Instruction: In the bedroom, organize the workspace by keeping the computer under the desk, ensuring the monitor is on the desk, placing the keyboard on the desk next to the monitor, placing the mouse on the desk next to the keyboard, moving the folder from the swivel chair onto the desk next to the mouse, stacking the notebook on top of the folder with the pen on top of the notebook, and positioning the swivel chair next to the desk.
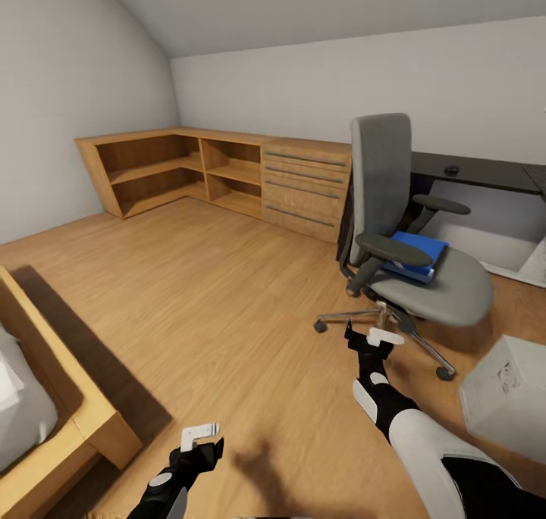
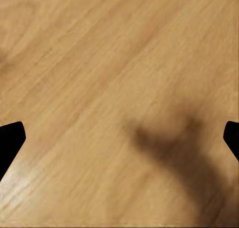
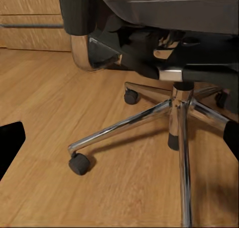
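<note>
Nearest, at about seven o'clock in the head view, the left gripper (image 1: pixel 199 433) hangs low over the wooden floor (image 1: pixel 212 299) with its fingers spread and nothing between them; its wrist view shows bare planks and the arm's own shadow, which suggests it is simply parked out of the way. At five o'clock the right gripper (image 1: pixel 377 339) reaches forward, also spread and empty, and it points toward the chair's base, probably because the robot is closing in on the seat. Its wrist view looks along the floor at the swivel chair's (image 3: pixel 164 23) chrome legs and a castor (image 3: pixel 79 164) just ahead. A white box (image 1: pixel 508 382) stands on the floor at four o'clock, near the chair's base. The swivel chair (image 1: pixel 413 261) sits at about two o'clock, turned partly away from the desk, and the folder (image 1: pixel 418 254) lies flat on its seat, tucked behind the near armrest, so the arm would have to come over or around that armrest to lift it. Beyond the chair, the desk (image 1: pixel 485 172) runs along the far wall with a small dark object on its top, too small to identify. At eleven o'clock, light wooden low cabinets (image 1: pixel 227 174) line the corner, and the bed (image 1: pixel 45 420) edges in at eight o'clock.
</note>
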`<state>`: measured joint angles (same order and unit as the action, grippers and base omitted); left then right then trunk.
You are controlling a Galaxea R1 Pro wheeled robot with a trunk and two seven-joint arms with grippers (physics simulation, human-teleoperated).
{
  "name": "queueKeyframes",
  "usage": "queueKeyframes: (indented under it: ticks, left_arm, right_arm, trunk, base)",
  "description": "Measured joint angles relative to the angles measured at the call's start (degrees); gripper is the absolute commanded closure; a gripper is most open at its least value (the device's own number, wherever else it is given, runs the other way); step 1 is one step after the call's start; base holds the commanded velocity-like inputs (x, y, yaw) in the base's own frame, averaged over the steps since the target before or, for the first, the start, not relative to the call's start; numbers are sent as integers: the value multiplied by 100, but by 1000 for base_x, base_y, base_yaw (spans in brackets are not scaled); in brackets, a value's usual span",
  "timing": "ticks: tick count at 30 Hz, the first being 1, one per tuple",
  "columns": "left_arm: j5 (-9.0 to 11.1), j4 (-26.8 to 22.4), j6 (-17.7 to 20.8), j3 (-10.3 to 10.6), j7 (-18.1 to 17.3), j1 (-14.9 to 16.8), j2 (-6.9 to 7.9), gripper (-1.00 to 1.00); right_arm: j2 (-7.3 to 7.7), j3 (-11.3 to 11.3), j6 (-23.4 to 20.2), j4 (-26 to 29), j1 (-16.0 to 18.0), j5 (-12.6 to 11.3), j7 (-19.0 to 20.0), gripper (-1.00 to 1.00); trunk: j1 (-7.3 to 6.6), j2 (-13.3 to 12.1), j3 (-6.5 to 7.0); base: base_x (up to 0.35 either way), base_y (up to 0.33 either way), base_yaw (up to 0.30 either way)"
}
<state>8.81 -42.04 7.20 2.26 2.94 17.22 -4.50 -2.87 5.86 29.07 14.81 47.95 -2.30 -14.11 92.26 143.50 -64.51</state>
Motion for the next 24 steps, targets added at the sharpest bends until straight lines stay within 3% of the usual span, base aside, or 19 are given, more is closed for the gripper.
queueKeyframes:
  ticks: [8, 24]
  left_arm:
    - [0, 12, -1, 0, 0, 0, 0, -100]
    - [0, 16, -1, 0, 0, 0, -1, -100]
  right_arm:
    - [0, 0, 1, 1, 0, -1, 6, -100]
    - [0, 0, 2, 0, 0, -1, 6, -100]
  trunk:
    - [-2, 0, 0]
    - [-3, 0, 0]
  base:
    - [-147, 0, 0]
    - [-12, 0, 0]
